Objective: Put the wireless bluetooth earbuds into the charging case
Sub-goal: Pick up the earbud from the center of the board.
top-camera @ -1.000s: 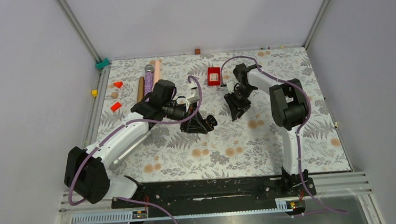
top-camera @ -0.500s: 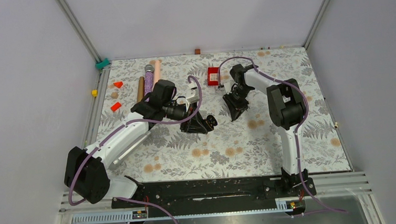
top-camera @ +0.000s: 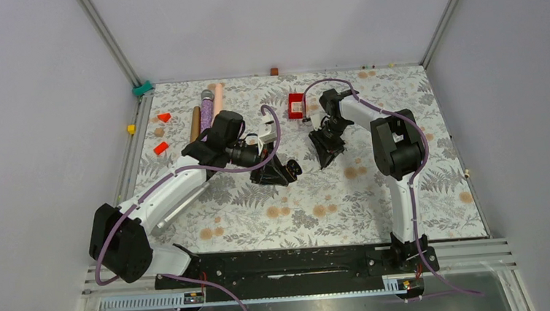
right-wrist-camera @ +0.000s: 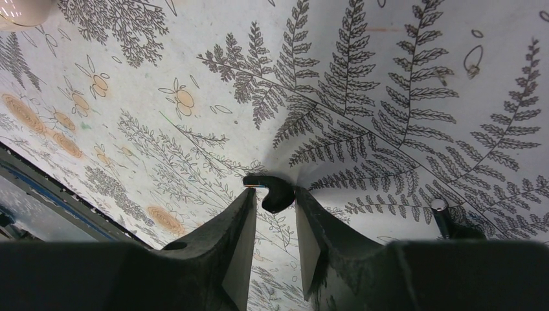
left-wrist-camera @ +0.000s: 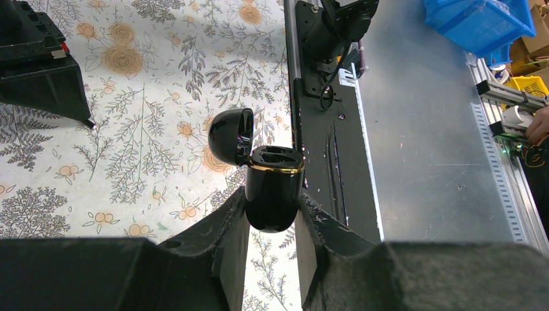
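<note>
A glossy black charging case (left-wrist-camera: 274,188) with a gold rim sits upright between the fingers of my left gripper (left-wrist-camera: 272,217), which is shut on it. Its lid (left-wrist-camera: 231,135) is swung open to the left. The top view has this gripper (top-camera: 282,171) mid-table, case (top-camera: 295,166) at its tip. My right gripper (right-wrist-camera: 272,199) is closing on a small black earbud (right-wrist-camera: 276,194), between its fingertips right at the patterned cloth. From above, that gripper (top-camera: 325,153) points down just right of the left one. A thin black stem with a silver tip (right-wrist-camera: 441,214) lies beside the right finger.
A red box (top-camera: 296,105) stands behind the right gripper. Purple and pink cylinders (top-camera: 206,109) and small orange blocks (top-camera: 160,148) lie at the back left. A whitish rounded thing (right-wrist-camera: 19,10) shows at the right wrist view's top left corner. The black base rail (top-camera: 287,263) runs along the near edge.
The right gripper's jaws have narrowed around the black earbud, and that arm has shifted slightly left. The left arm and its case have not moved.
</note>
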Robot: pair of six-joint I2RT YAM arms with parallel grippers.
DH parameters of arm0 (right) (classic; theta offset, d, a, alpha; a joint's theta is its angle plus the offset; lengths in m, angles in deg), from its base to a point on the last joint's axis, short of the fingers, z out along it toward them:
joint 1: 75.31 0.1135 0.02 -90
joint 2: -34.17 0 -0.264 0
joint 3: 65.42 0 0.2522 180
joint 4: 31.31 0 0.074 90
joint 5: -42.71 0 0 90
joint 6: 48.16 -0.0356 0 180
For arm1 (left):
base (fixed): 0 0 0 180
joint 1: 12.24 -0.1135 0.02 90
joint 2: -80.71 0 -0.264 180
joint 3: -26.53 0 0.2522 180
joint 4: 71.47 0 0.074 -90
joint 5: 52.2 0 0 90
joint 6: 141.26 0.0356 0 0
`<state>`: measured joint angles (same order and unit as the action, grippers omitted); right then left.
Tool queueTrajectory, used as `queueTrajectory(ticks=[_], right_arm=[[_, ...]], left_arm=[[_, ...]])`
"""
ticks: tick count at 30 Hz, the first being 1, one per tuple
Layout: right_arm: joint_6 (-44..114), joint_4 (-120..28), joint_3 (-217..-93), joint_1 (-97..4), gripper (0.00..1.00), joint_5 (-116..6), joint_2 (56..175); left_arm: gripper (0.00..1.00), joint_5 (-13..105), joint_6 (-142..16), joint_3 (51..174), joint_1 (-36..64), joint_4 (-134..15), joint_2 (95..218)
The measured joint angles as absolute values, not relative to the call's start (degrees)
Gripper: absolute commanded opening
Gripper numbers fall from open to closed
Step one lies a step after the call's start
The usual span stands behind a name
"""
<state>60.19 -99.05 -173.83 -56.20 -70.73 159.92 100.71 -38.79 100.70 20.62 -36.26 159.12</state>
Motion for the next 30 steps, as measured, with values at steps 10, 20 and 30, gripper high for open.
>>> queueTrajectory(ticks=[10, 20, 30], right_arm=[[60.28, -99.09, -173.81, -56.2, 0.33, -70.82, 159.92], [61.63, -99.71, -173.39, -56.26, 0.22, -71.95, 159.9], [61.39, -98.7, -171.69, -56.55, 0.19, -70.36, 153.93]], left_arm=[[0.0, 100.71, -38.79, 100.7, 20.62, -36.26, 159.12], [0.0, 100.71, -38.79, 100.7, 20.62, -36.26, 159.12], [0.0, 98.0, -39.36, 100.7, 20.62, -36.46, 159.14]])
